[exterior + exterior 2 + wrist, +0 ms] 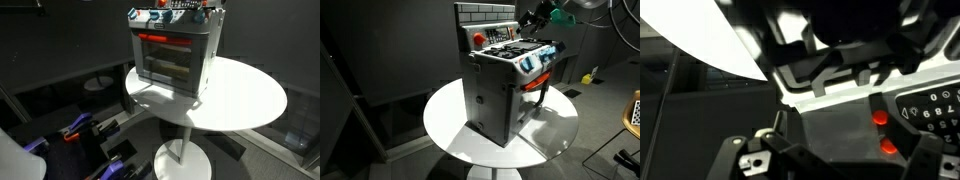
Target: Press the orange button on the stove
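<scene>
The grey toy stove with a dark windowed door and a red bar handle stands on a round white table. It also shows in the other exterior view. My gripper hovers just above the back of the stove top, also seen at the picture's upper edge. In the wrist view the gripper is open and empty, its fingers at either side of the grey stove top. Two orange-red buttons lie to the right, between the fingers, close below.
The table stands on a single white pedestal. Black curtains close the scene behind. Clamps sit on the edge of a black stand, and cables hang by the robot arm. A small yellow object sits on the floor beyond the table.
</scene>
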